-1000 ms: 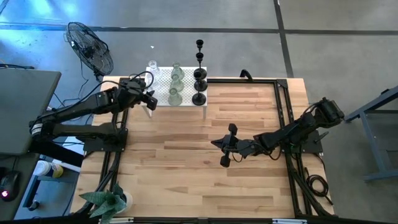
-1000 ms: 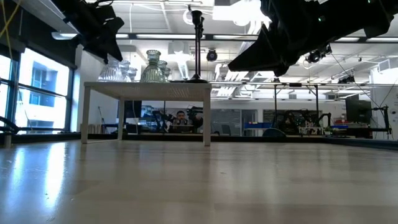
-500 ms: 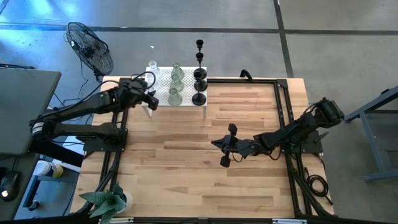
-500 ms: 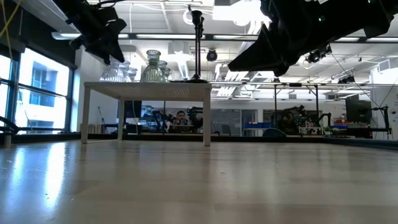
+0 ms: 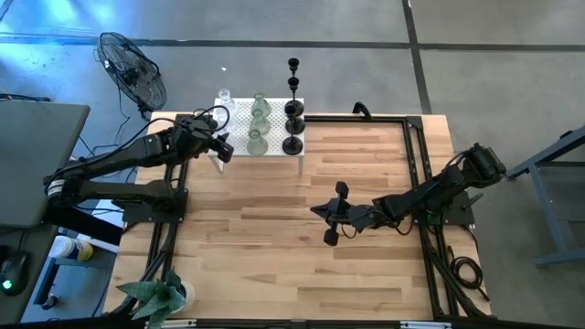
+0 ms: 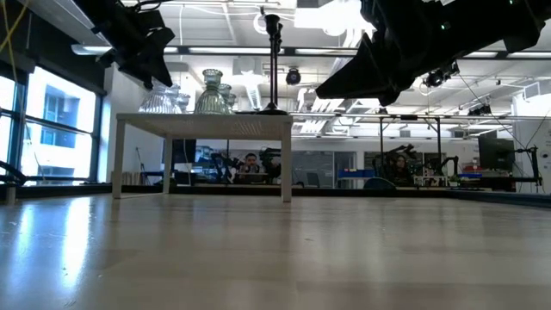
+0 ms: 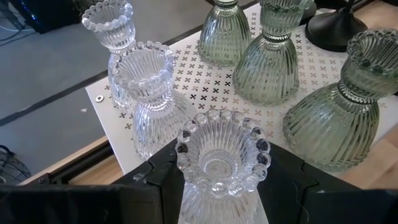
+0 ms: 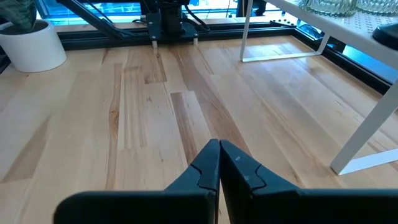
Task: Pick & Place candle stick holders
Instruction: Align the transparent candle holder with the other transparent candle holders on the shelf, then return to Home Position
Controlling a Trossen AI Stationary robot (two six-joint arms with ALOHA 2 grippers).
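1. The work surface was a pale wooden plank table (image 5: 274, 238) with a dark metal frame along its edges; visible grain ran in long strips.

2. A small white table (image 5: 239, 146) with a perforated, cross-patterned top stood at the upper left of the plank table in the high view, on thin white legs.

3. The left gripper (image 7: 217, 186) was at the left edge of the small white table. Its dark fingers (image 7: 158, 180) were partly open around a clear glass holder (image 7: 222, 155), a ribbed piece with a beaded rim and a round hollow socket, seen bottom centre in the left wrist view.

4. Two more clear beaded holders (image 7: 149, 93) stood on the perforated top just beyond it, close together, upper left in that view.

5. Pale-green ribbed glass holders (image 7: 270, 62), bell-shaped with narrow necks, stood upright at upper centre and right of the wrist view; three were visible there.

6. Black candle stick holders (image 5: 292, 123), thin stems on round bases, stood in a row at the right edge of the white table, upper centre of the high view.

7. The right gripper (image 8: 219, 163) hung over bare planks at mid-table, well apart from the holders. Its two dark fingers were pressed together with nothing between them.

8. A black floor fan (image 5: 132, 68) stood off the table at upper left; a potted plant (image 5: 160, 297) sat at the lower left corner.
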